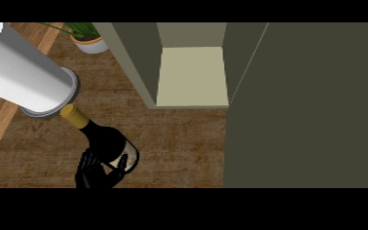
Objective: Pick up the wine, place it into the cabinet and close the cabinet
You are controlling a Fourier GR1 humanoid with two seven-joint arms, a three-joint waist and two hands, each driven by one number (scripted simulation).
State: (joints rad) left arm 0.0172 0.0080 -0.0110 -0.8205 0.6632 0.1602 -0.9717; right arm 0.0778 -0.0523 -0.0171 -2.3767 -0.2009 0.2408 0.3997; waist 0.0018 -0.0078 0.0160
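— Where is the wine bottle [106, 141] right now?

— Well to the left of the cabinet [302, 107] and nearer the viewer than its open front, held above the brown wooden surface [187, 141]. It is tilted, with its gold-capped neck pointing up and to the left, away from the cabinet, and its dark body running down toward the lower edge of the view.

— What is holding it?

— A black robot hand [97, 173], low in the view and left of the cabinet. Its fingers curl round the lower part of the bottle, so it is gripping the wine. I cannot tell from this view alone which arm it belongs to — only the hand shows at the bottom edge, on the left half.

— And the big pale cylinder?

— That is a white object standing on a round grey base [32, 75], far left of the cabinet, slanting down from the upper left corner. Its round end sits just above the bottle's cap, and the two look as if they touch or nearly touch.

— Is the cabinet open?

— Yes. Its door [248, 63] is swung wide, its broad face filling the right of the view, and a pale shelf [193, 75] shows inside. Nothing stands on the visible part of the shelf.

— Anything else?

— A potted plant [86, 36] in a white pot, just left of the cabinet's far corner.
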